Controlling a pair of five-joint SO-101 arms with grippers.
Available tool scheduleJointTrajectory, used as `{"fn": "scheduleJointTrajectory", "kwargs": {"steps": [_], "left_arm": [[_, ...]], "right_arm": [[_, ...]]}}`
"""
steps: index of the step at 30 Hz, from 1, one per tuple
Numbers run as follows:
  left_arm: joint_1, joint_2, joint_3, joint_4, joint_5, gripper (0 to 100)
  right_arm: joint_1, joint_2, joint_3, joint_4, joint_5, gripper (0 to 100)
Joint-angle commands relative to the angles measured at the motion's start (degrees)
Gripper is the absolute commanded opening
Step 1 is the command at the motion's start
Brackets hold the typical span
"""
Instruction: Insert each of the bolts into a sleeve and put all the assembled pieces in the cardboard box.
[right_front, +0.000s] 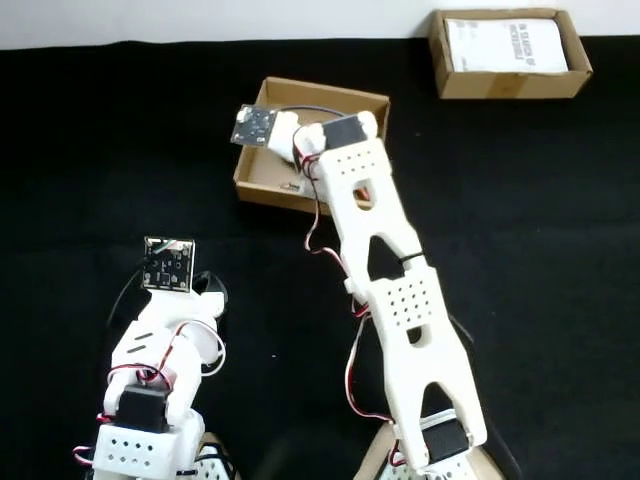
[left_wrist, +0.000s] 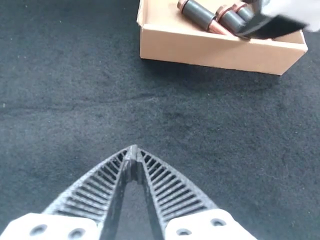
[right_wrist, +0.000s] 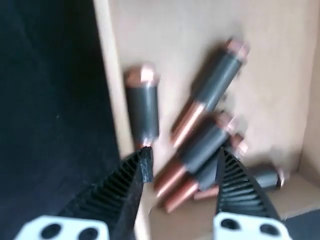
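**Desk:** What have you got, nearest first?

**Me:** My left gripper (left_wrist: 132, 154) is clenched on nothing, its tips pressed together. It hangs low over the black cloth (left_wrist: 60, 90) on my side of the table. From there the cardboard box (right_front: 265, 188) lies at about one o'clock, well apart.

**Desk:** And the right?

**Me:** My right gripper (right_wrist: 184, 167) hangs over the inside of that box, fingers released and wide, gripping nothing that I can make out. Under it lie the assembled pieces (right_wrist: 215, 82), bolts in dark sleeves. Most are heaped against one another on the box floor, and one lies just beside the wall.

**Desk:** Which step is that?

**Me:** The putting-in, I judge, and late in the job. Next I need to lift the right arm straight up without catching the wall or dragging a piece out.

**Desk:** Anything beyond?

**Me:** A second box (right_front: 510, 85) holding a sheet of paper (right_front: 505, 45), at two o'clock in the far corner.
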Motion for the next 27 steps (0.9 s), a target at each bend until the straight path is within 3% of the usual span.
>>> {"fn": "scheduleJointTrajectory", "kwargs": {"steps": [1, 7, 11, 21, 27], "left_arm": [[1.1, -0.48, 0.92, 0.09, -0.53, 1], [0.92, -0.4, 0.92, 0.0, -0.53, 1], [0.75, -0.31, 0.92, 0.0, -0.53, 1], [-0.48, -0.31, 0.92, 0.0, -0.53, 1], [-3.38, -0.31, 0.92, 0.09, -0.44, 1]], "right_arm": [[2.42, -4.26, -5.58, 7.96, -5.54, 20.0], [6.55, -12.97, -11.12, 8.4, -17.41, 19.9], [7.34, -24.31, -5.58, 8.48, -23.3, 19.9], [5.93, -62.2, 37.58, 8.31, -29.89, 19.9], [5.93, -82.95, 61.93, 8.22, -37.54, 19.9]]}}
